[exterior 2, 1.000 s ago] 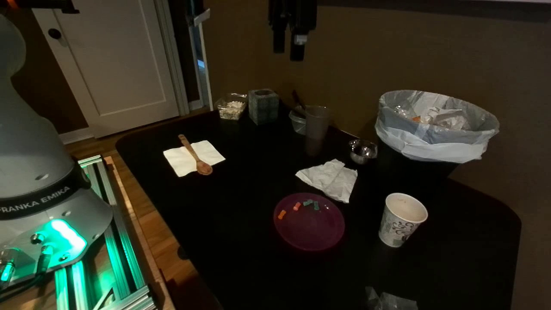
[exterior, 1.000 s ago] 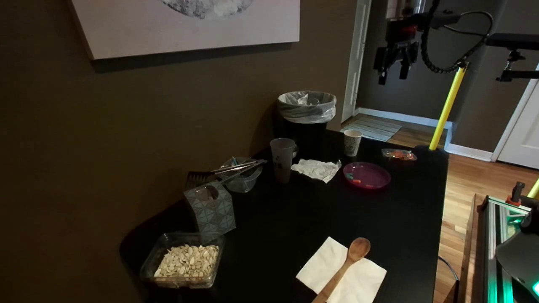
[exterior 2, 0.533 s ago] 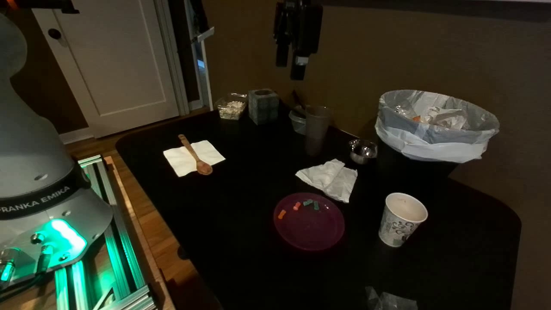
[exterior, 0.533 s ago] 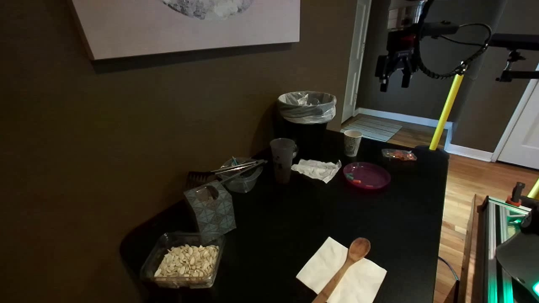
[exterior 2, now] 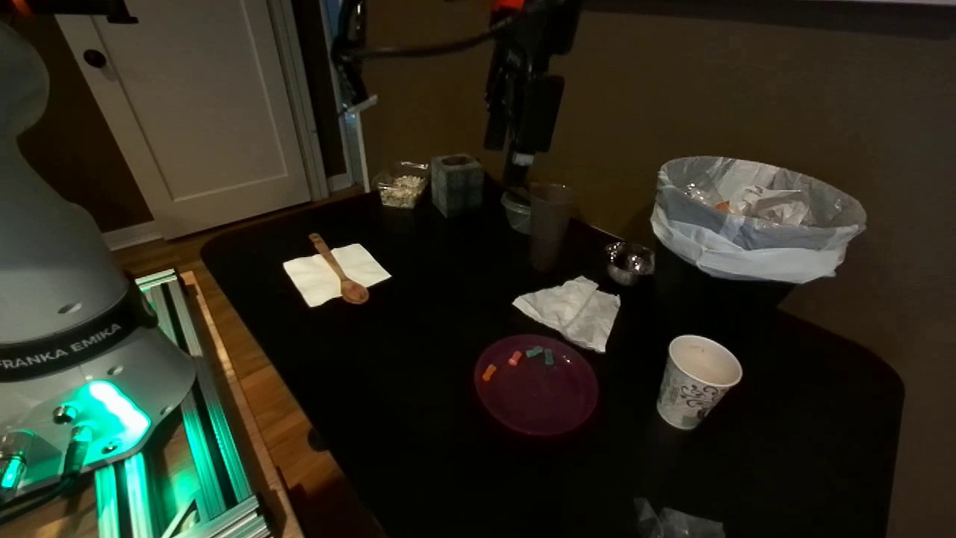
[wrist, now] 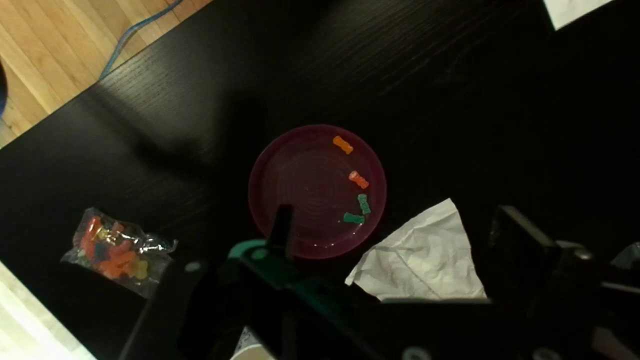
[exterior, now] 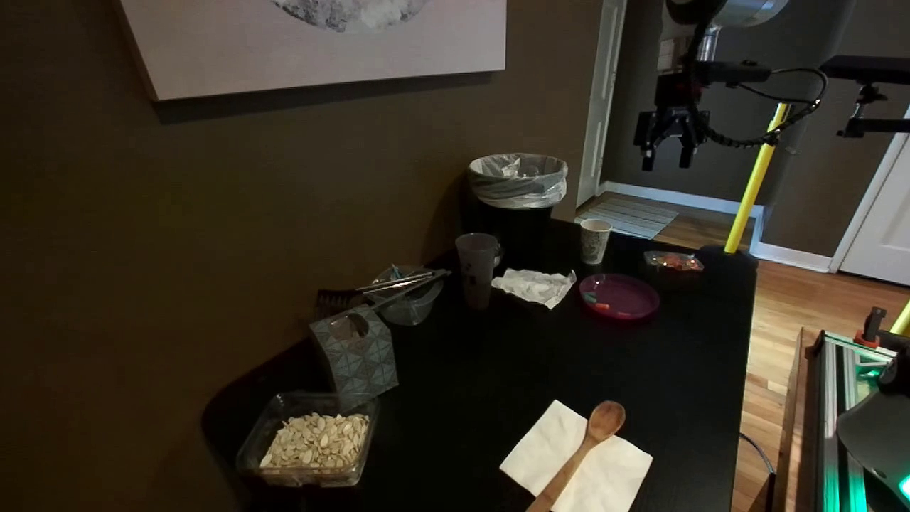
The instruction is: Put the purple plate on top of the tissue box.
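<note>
The purple plate [exterior: 619, 297] lies flat on the black table in both exterior views [exterior 2: 536, 396], with several small orange and green gummies on it. It shows whole but for a gripper finger over its lower edge in the wrist view [wrist: 310, 180]. The grey patterned tissue box [exterior: 362, 359] stands on the table near the wall, also seen in an exterior view [exterior 2: 457, 187]; it is out of the wrist view. My gripper [exterior: 667, 163] hangs high above the table, apart from the plate. Its fingers are wide apart and empty in the wrist view [wrist: 397, 215].
Near the plate are a crumpled white napkin [exterior 2: 575, 310], a paper cup [exterior 2: 698, 381] and a candy packet [wrist: 117, 250]. A tall plastic cup [exterior: 477, 270] and clear bowl [exterior: 409, 299] with utensils stand by the tissue box. A seed tub [exterior: 316, 444] touches or nearly touches it.
My gripper has come down over the last second, staying open. In an exterior view it moved almost straight down. The plate and the tissue box have not moved.
</note>
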Controlling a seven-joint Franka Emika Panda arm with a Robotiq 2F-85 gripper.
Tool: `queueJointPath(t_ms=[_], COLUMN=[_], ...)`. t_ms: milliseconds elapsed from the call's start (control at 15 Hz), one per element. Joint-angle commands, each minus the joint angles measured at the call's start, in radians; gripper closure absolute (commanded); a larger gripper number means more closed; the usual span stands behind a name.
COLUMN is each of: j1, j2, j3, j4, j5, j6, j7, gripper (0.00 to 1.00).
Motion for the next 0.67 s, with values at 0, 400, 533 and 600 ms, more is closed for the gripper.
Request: queueJointPath(t_ms=[0, 400, 533, 600], j1=[-0.04, -0.089, -0.091, -0.088], j2=[0.105, 0.173, 0.183, 0.186], j3=[-0.062, -0.095, -0.094, -0.097], j4=[-0.012, -0.007, -0.003, -0.013], j5=[0.088, 0.09, 0.093, 0.15], j6=[0.077, 0.058, 0.058, 0.08], j7=[-0.097, -0.19, -0.196, -0.279], gripper=[0.0, 0.0, 0.0, 0.0])
